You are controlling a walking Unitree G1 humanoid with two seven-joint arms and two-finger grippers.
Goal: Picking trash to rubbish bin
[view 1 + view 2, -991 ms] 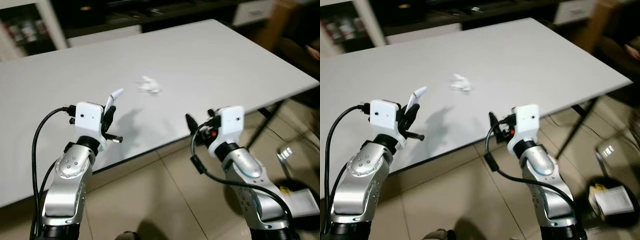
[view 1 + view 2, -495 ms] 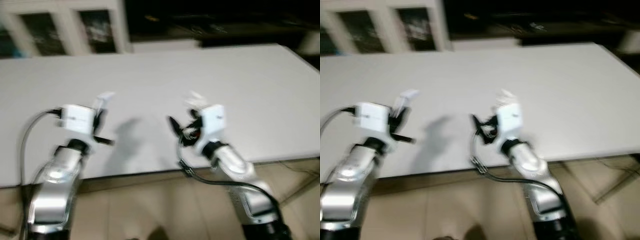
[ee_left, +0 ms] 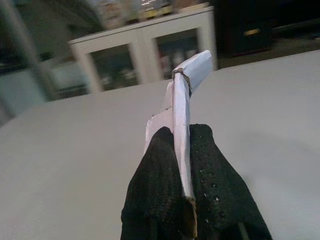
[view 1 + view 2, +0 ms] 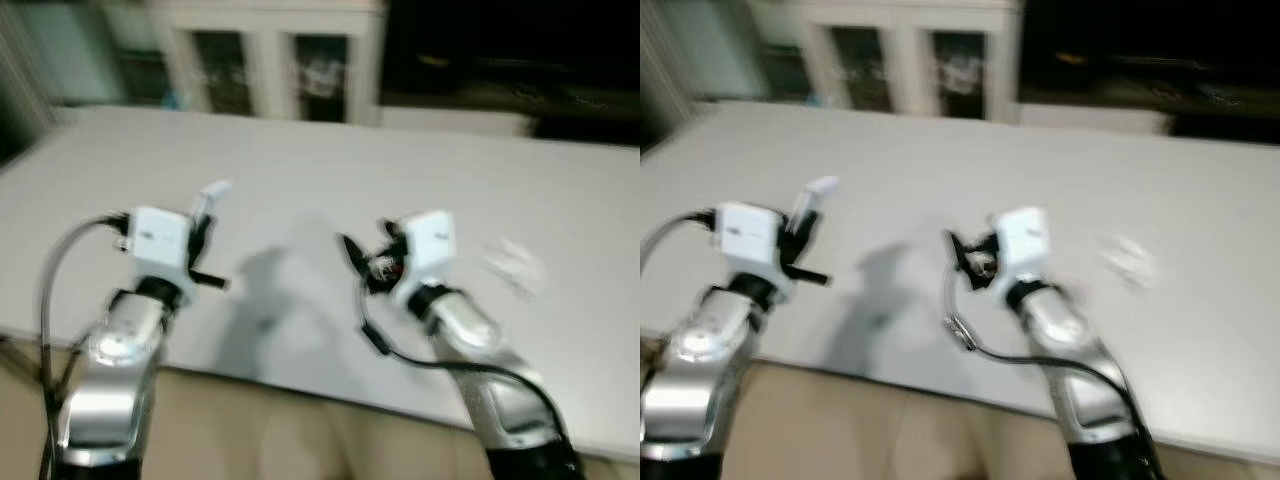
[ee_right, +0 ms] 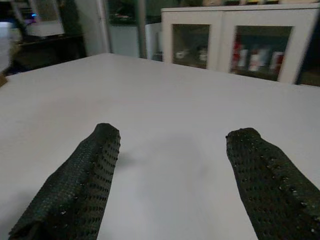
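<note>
White paper strip (image 3: 184,120) pinched flat between closed fingers (image 3: 155,200) of left gripper (image 4: 205,222), held up above the near part of the table (image 4: 300,160). Right gripper (image 5: 170,185) spread wide, holding nothing, over table. Crumpled paper (image 4: 512,266) lying on table off to the right, apart from both grippers. Cabinet (image 5: 235,40) behind. Head views blurred.
</note>
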